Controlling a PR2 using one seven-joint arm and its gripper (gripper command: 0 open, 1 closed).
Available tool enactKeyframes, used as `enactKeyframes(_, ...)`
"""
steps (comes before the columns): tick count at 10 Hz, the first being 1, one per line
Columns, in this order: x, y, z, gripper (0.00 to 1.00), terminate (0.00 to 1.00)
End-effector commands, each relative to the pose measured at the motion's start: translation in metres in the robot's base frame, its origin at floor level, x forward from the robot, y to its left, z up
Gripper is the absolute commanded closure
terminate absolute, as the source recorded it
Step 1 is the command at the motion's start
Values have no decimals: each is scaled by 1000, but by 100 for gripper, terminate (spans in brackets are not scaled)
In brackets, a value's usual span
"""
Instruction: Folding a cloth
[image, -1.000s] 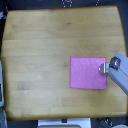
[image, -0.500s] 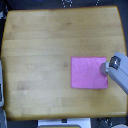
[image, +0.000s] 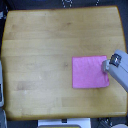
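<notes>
The pink cloth (image: 90, 72) lies flat on the wooden table (image: 45, 50), right of the middle in the exterior view, as a near-square. My gripper (image: 106, 65) comes in from the exterior view's right on a grey arm and sits at the cloth's right edge, near its upper right corner. The fingertips are blurred into the grey body. I cannot tell whether they are open, shut, or pinching the cloth's edge.
The table's right edge runs just behind my arm (image: 120, 75). A grey object (image: 2, 87) stands off the table's left edge, and a white one (image: 62, 122) sits below the front edge. Dark floor surrounds the table.
The gripper stays at the cloth's right edge with at most a tiny shift. The cloth lies flat as before.
</notes>
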Motion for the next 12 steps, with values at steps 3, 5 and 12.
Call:
enactKeyframes(3,18,22,45,100,0)
enactKeyframes(5,26,51,72,100,0)
enactKeyframes(12,35,149,82,100,0)
